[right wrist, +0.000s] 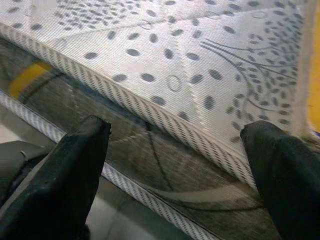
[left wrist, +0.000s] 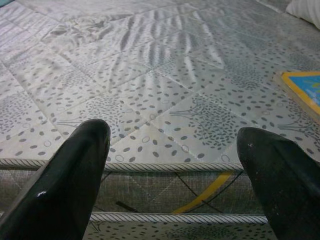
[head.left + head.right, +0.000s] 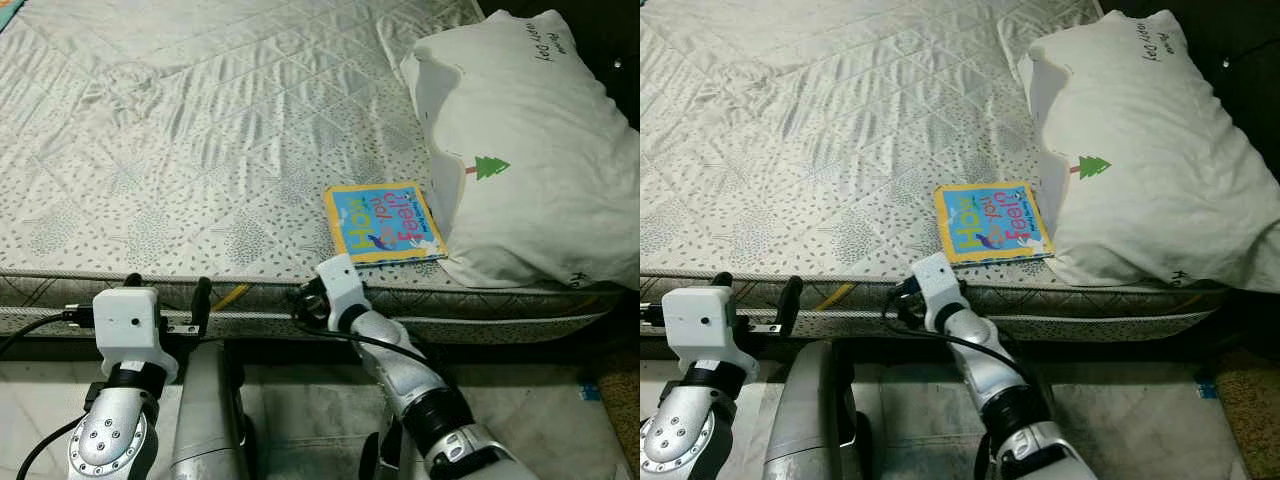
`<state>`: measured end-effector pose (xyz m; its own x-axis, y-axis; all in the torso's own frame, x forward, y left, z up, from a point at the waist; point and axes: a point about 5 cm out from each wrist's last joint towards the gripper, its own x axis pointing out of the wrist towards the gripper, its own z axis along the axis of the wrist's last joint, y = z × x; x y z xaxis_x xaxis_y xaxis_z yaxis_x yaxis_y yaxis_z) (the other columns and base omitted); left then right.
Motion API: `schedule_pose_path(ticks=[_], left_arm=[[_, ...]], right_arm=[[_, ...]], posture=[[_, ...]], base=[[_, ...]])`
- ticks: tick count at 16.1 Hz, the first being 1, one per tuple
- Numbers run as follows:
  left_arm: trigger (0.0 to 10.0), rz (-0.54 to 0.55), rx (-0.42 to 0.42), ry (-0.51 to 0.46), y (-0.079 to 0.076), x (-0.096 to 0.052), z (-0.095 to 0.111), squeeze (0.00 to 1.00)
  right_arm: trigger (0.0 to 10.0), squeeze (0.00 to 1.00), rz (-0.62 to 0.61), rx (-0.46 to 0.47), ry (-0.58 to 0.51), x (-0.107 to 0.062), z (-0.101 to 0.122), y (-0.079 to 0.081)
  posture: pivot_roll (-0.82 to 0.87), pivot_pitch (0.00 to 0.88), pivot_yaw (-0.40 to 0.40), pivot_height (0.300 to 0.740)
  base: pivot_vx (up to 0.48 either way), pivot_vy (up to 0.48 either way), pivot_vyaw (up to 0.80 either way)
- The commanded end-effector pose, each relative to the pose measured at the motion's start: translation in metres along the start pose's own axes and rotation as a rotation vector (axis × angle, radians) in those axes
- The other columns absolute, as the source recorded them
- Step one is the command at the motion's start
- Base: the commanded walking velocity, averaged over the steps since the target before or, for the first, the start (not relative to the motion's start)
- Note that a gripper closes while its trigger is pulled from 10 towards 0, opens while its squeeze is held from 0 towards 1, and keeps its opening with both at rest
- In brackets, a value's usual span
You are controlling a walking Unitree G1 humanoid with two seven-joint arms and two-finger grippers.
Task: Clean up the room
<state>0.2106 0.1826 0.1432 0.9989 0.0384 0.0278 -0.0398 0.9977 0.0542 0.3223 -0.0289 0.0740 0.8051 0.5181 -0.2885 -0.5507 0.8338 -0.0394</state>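
From the left eye we look down on a bare quilted mattress (image 3: pixel 200 140). A white pillow (image 3: pixel 530 150) lies at its right side, and a small yellow-bordered picture book (image 3: pixel 385 222) lies flat near the mattress's near edge, its right side touching or tucked just under the pillow. Our guess is that the book is the stray thing to clear, since the rest of the mattress is almost bare. Our right gripper (image 3: pixel 300 300) sits low at the near edge, just near and left of the book; our left gripper (image 3: pixel 165 290) waits further left, well apart from it.

The right eye gives the same layout: book (image 3: pixel 992 222) beside pillow (image 3: pixel 1150 150), right arm reaching toward the mattress side.

In the left wrist view, the left gripper's two black fingers (image 2: pixel 65 185) stand wide apart with nothing between them, aimed over the mattress piping, the book's corner (image 2: pixel 302 87) off to one side.

In the right wrist view, the right gripper's fingers (image 1: pixel 65 170) are likewise spread and empty, level with the mattress's side seam, so we judge the gripper is still too low to take the book, whose yellow edge (image 1: pixel 315 75) shows just beyond.
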Motion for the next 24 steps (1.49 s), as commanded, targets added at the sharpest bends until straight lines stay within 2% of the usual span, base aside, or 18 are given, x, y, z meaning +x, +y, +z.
schedule_pose_path(ticks=[1, 10, 14, 20, 24], left_arm=[[10.0, 0.001, 0.009, 0.017, 0.001, -0.001, -0.003, 0.00], [10.0, -0.001, 0.009, 0.013, 0.001, 0.000, -0.002, 0.00], [10.0, 0.004, 0.009, 0.013, 0.002, -0.001, -0.002, 0.00], [10.0, -0.001, 0.008, 0.010, 0.001, 0.000, -0.001, 0.00], [10.0, -0.001, 0.007, 0.007, 0.000, 0.000, -0.001, 0.00]], right_arm=[[10.0, 0.00, 0.004, 0.015, 0.018, 0.001, -0.002, 0.003], [10.0, 0.00, -0.044, -0.025, 0.014, 0.004, 0.001, -0.001], [10.0, 0.00, -0.054, -0.034, 0.023, 0.003, -0.001, -0.010], [10.0, 0.00, -0.059, -0.034, 0.019, 0.002, -0.002, -0.013], [10.0, 0.00, -0.050, -0.039, 0.009, 0.005, 0.001, -0.008]], posture=[[0.20, 0.243, -0.074, 0.534], [0.20, 0.239, -0.071, 0.534], [0.20, 0.242, -0.074, 0.534], [0.20, 0.240, -0.070, 0.534], [0.20, 0.240, -0.071, 0.534]], base=[[0.000, 0.000, 0.00], [0.000, 0.000, 0.00], [0.000, 0.000, 0.00], [0.000, 0.000, 0.00], [0.000, 0.000, 0.00]])
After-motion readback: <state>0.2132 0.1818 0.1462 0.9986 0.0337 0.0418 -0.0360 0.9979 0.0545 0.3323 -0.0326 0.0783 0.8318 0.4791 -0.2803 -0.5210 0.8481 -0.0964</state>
